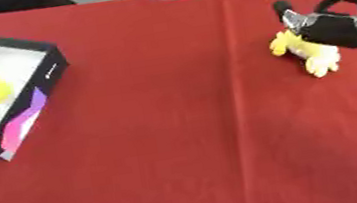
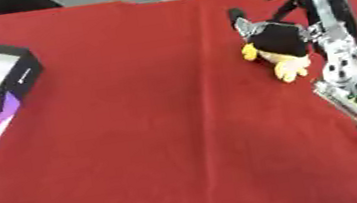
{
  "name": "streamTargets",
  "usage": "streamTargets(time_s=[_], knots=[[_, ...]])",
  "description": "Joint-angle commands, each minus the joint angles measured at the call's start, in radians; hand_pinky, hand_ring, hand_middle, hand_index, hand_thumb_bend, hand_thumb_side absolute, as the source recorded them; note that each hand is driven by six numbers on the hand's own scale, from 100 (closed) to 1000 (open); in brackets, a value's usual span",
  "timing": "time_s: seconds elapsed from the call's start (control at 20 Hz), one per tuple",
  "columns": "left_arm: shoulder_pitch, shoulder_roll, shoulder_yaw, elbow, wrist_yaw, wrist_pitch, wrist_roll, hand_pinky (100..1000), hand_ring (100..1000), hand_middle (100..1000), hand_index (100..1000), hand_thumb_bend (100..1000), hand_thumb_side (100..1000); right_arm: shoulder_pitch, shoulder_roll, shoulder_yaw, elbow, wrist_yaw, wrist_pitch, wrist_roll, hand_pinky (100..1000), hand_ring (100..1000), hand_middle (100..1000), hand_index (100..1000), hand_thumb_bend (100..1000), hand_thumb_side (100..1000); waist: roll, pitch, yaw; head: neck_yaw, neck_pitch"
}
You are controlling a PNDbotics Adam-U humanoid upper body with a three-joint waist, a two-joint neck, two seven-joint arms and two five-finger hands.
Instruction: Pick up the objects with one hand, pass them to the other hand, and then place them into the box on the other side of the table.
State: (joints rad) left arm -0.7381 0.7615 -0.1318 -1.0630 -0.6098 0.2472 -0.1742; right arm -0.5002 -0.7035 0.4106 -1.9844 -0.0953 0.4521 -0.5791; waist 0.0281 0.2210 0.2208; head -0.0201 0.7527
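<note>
Yellow plush toy [image 1: 307, 51] lying on red tablecloth [image 1: 177, 124], directly under right hand [image 2: 283, 37], palm hovering above it, fingers spread straight above, nothing gripped. Black box [image 1: 4, 94] far to that hand's left; markings unreadable.

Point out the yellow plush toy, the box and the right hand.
yellow plush toy [image 1: 321, 59], left eye view, its pale lower end.
box [image 1: 52, 69], left eye view, black side wall.
right hand [image 2: 283, 37], right eye view, palm over the toy.
</note>
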Motion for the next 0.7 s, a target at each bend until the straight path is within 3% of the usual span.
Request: streamTargets(time_s=[0.05, 0.1, 0.2, 0.25, 0.3, 0.4, 0.55, 0.7], knots=[[-0.014, 0.024, 0.019, -0.015, -0.007, 0.004, 0.005, 945, 870, 763, 847, 314, 285, -0.007, -0.021, -0.015, -0.016, -0.006, -0.001, -0.009, 491, 655, 712, 639, 415, 153, -0.010, 0.002, 0.001, 0.001, -0.012], [-0.014, 0.024, 0.020, -0.017, -0.005, 0.006, 0.007, 944, 868, 761, 846, 298, 272, -0.007, -0.021, -0.015, -0.016, -0.006, -0.001, -0.010, 492, 655, 712, 639, 413, 153, -0.010, 0.002, 0.001, -0.003, -0.010], [-0.015, 0.024, 0.025, -0.025, 0.002, 0.011, 0.021, 934, 839, 748, 841, 149, 224, -0.007, -0.024, -0.016, -0.016, -0.005, -0.002, -0.011, 493, 656, 714, 641, 416, 150, -0.010, 0.001, 0.001, -0.026, -0.001], [-0.016, 0.023, 0.029, -0.033, 0.009, 0.014, 0.032, 934, 817, 748, 834, 100, 267, -0.007, -0.027, -0.017, -0.016, -0.003, -0.002, -0.010, 494, 658, 715, 642, 419, 149, -0.010, 0.000, 0.000, -0.048, 0.006], [-0.016, 0.023, 0.032, -0.043, 0.019, 0.016, 0.045, 937, 807, 757, 817, 100, 387, -0.008, -0.031, -0.019, -0.016, -0.002, -0.002, -0.009, 496, 659, 717, 643, 422, 145, -0.011, -0.001, 0.000, -0.073, 0.012], [-0.016, 0.022, 0.043, -0.075, 0.044, 0.016, 0.072, 950, 794, 764, 813, 100, 478, -0.008, -0.041, -0.026, -0.016, 0.004, 0.001, -0.003, 500, 669, 723, 644, 428, 146, -0.014, -0.004, -0.001, -0.148, 0.016], [-0.007, 0.014, 0.061, -0.133, 0.086, 0.010, 0.103, 959, 768, 737, 796, 100, 477, -0.001, -0.062, -0.039, -0.016, 0.017, 0.020, 0.022, 514, 699, 748, 652, 451, 170, -0.019, -0.010, -0.005, -0.244, 0.017], [0.004, 0.009, 0.077, -0.196, 0.129, 0.011, 0.137, 956, 743, 698, 775, 100, 422, 0.011, -0.086, -0.057, -0.016, 0.033, 0.055, 0.062, 531, 728, 767, 661, 485, 214, -0.021, -0.017, -0.011, -0.291, 0.017]])
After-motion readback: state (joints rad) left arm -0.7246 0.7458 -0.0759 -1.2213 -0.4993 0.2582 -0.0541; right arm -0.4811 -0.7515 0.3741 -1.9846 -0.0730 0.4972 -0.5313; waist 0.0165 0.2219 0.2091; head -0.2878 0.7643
